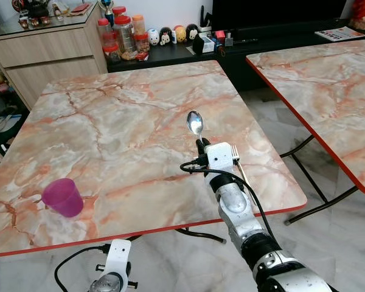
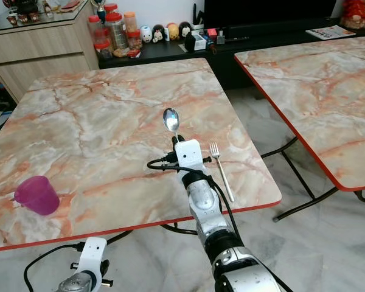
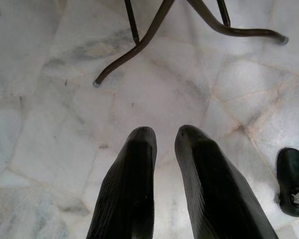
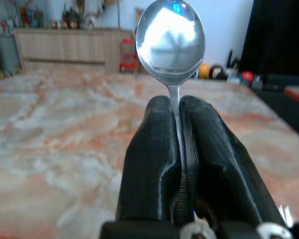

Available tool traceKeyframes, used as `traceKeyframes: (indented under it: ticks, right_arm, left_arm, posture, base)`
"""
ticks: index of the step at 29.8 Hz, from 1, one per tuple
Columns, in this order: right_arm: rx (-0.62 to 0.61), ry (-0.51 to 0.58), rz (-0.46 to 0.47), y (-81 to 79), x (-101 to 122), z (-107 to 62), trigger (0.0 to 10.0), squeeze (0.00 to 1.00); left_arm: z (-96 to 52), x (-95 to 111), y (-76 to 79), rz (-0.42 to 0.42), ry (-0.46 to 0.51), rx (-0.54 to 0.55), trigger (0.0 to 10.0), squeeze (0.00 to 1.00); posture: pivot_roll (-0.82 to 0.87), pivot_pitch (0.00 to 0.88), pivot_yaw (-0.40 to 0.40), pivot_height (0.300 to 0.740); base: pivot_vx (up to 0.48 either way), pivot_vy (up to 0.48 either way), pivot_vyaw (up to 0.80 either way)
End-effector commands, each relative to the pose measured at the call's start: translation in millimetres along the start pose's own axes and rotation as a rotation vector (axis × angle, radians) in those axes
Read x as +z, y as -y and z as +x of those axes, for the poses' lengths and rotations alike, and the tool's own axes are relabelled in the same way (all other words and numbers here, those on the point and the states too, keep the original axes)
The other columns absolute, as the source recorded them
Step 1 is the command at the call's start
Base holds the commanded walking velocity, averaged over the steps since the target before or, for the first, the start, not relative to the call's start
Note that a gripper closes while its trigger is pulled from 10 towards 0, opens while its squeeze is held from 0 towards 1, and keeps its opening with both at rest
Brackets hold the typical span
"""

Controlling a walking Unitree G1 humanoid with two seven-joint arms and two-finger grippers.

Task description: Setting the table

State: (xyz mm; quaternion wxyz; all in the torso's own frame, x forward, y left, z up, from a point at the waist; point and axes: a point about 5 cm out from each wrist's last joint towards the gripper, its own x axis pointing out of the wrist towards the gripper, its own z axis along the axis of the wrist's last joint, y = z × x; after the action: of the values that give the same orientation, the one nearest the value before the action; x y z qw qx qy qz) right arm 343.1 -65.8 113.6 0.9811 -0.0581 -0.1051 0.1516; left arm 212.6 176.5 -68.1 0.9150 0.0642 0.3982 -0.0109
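Over the pink-veined marble bench [image 1: 134, 121], the right pincer [image 4: 175, 107] is clenched on a shiny steel spoon [image 1: 194, 123], bowl forward, handle parallel to the silver fork [image 2: 221, 171] just beside it. Left pincer [image 3: 164, 139] hangs low, slightly parted.

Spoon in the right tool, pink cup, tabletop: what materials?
Shiny silver spoon clamped in the right tool: polished metal, mirror reflections. Translucent pink cup: likely plastic, light passes through. Tabletop: glossy marble-pattern surface, red edge, probably laminate.
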Motion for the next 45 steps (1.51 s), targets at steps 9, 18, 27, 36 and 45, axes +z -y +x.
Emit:
traceKeyframes:
  ticks: [9, 18, 27, 36, 45]
  right_arm:
    - [0.016, 0.048, -0.026, -5.4, 3.9, -1.6, 10.0, 0.0]
    - [0.024, 0.068, -0.019, -8.4, 5.3, -2.6, 10.0, 0.0]
    - [0.032, 0.077, -0.027, -8.9, 5.8, -3.5, 10.0, 0.0]
    - [0.031, 0.08, -0.029, -9.4, 6.0, -3.7, 10.0, 0.0]
    - [0.032, 0.064, -0.035, -7.7, 2.4, -5.6, 10.0, 0.0]
  left_arm:
    - [-1.0, -4.8, -1.9, -0.002, -0.02, 0.011, 10.0, 0.0]
    - [-1.7, -7.6, -1.6, 0.011, -0.027, 0.009, 10.0, 0.0]
    - [-2.2, -10.0, -0.4, 0.018, -0.033, 0.003, 10.0, 0.0]
    - [-2.6, -11.4, 0.6, 0.023, -0.036, -0.001, 10.0, 0.0]
    - [-2.4, -10.6, 0.2, 0.016, -0.035, 0.003, 10.0, 0.0]
  posture:
    - [-0.05, 0.0, 0.078, 0.74]
    - [-0.05, 0.0, 0.079, 0.74]
    - [-0.06, 0.0, 0.079, 0.74]
    - [-0.06, 0.0, 0.078, 0.74]
    - [-0.06, 0.0, 0.077, 0.74]
  base:
    - [0.0, -0.358, 0.0]
    - [0.0, -0.443, 0.0]
    - [0.0, -0.451, 0.0]
    - [0.0, -0.454, 0.0]
    - [0.0, -0.453, 0.0]
